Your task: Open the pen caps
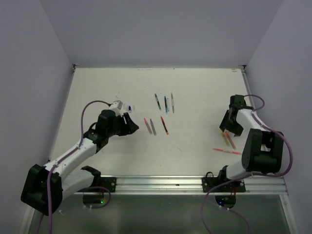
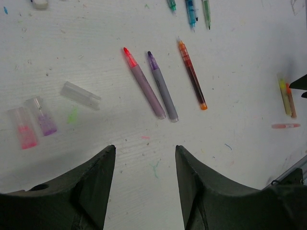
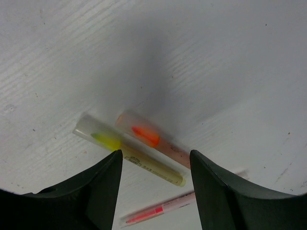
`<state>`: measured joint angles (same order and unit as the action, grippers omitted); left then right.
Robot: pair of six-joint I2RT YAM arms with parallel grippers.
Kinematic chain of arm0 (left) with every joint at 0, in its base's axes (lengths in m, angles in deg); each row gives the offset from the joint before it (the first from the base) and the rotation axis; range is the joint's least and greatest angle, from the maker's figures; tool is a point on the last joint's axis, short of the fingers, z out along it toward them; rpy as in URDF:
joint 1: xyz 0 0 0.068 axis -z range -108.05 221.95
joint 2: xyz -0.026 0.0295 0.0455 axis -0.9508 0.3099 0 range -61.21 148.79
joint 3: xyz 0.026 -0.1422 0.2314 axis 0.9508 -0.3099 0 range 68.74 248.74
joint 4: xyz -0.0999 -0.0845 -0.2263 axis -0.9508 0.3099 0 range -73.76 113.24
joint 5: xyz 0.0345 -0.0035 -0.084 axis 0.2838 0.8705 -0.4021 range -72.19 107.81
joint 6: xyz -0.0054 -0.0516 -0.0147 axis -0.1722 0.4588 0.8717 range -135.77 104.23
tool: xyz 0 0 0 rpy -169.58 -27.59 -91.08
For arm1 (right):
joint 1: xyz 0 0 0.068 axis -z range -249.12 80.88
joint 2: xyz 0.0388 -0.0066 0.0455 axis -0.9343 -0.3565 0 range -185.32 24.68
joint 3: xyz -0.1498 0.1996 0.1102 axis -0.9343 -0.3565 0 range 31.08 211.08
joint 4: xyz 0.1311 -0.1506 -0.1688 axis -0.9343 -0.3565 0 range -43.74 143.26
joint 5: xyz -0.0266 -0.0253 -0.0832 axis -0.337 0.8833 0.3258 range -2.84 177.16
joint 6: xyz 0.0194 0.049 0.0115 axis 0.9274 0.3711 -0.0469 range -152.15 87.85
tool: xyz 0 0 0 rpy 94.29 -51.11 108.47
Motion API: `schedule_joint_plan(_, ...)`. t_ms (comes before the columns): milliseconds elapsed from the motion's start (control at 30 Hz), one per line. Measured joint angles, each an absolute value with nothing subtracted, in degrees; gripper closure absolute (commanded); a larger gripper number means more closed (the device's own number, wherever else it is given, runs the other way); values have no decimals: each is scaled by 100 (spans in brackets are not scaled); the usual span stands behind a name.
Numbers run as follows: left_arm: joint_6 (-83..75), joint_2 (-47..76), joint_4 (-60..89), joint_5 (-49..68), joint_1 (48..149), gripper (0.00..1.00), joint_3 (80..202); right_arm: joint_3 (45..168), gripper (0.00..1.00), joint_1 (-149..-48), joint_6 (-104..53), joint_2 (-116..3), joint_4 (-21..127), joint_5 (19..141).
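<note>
My left gripper (image 2: 145, 148) is open and empty over bare table; it also shows in the top view (image 1: 132, 126). Ahead of it lie three uncapped pens: a pink-tipped one (image 2: 144, 82), a purple-tipped one (image 2: 163, 87) and an orange one (image 2: 193, 75). To its left lie three loose caps: pink (image 2: 23, 134), purple (image 2: 44, 122) and clear (image 2: 80, 95). My right gripper (image 3: 156, 153) is open, just above a yellow pen (image 3: 148, 168) and an orange pen (image 3: 144, 134), both with clear caps on. A thin pink pen (image 3: 158, 211) lies nearer.
Four more pens, one teal (image 2: 171, 5), two blue (image 2: 192, 10) and one green (image 2: 206, 12), lie in a row farther back (image 1: 165, 103). The white table (image 1: 195, 87) is walled on three sides, with a metal rail (image 1: 195, 183) at the near edge.
</note>
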<state>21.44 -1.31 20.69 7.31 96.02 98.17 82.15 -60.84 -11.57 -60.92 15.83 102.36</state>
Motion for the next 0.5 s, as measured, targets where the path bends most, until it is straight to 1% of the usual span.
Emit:
schedule_joint_plan(200,2142,-96,2034,727,9602,43,9817,8217,40,-6001,-1184,-6466,1690,10133)
schedule_joint_plan(500,2105,9,2014,707,9602,43,9817,8295,41,-5977,-1229,-6713,1755,10091)
